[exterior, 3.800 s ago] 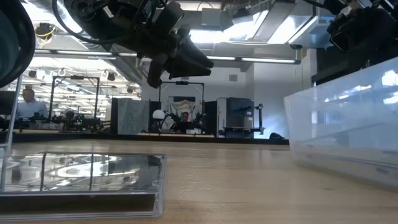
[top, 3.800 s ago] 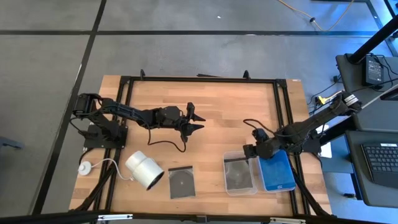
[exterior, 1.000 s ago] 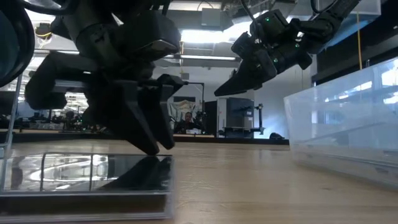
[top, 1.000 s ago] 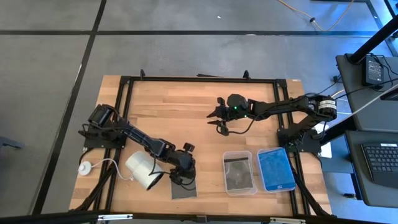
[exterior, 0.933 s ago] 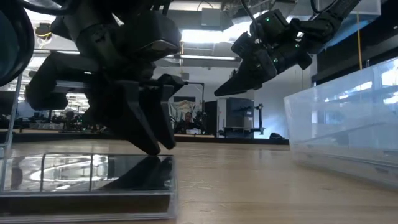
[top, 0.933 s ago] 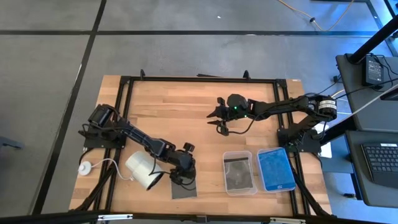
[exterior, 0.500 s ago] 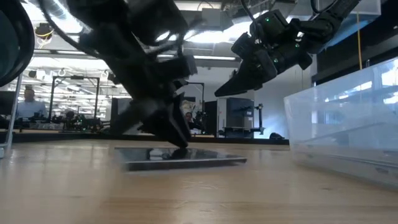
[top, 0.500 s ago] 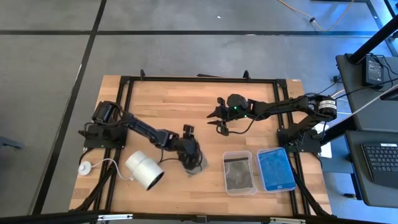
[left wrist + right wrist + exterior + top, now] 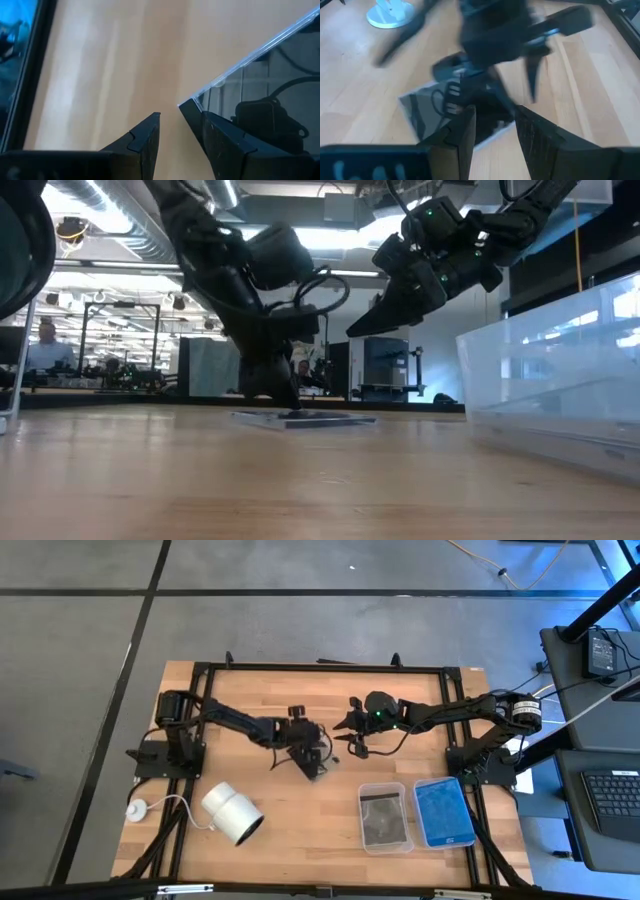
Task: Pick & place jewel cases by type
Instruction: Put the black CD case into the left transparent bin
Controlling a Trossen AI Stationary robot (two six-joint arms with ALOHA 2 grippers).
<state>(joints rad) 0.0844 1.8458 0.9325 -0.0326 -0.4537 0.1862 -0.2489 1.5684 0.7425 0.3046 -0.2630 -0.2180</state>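
A: Where do we see the dark case (image 9: 313,762)?

B: Near the middle of the wooden table (image 9: 250,710), on the boards. Our left claw (image 9: 312,758) is part open at one corner of it; the wrist picture shows the clear edge (image 9: 245,60) between the fingers (image 9: 145,140).

A: And our right claw (image 9: 347,730)?

B: It hangs above the table, just beside the left one, fingers a little apart, gripping nothing.

A: The other cases?

B: A blue case (image 9: 444,812) lies in the right-hand clear tray (image 9: 470,825), a dark one (image 9: 384,821) in the tray (image 9: 362,802) beside it. The white cylinder (image 9: 232,813) lies near the front left.
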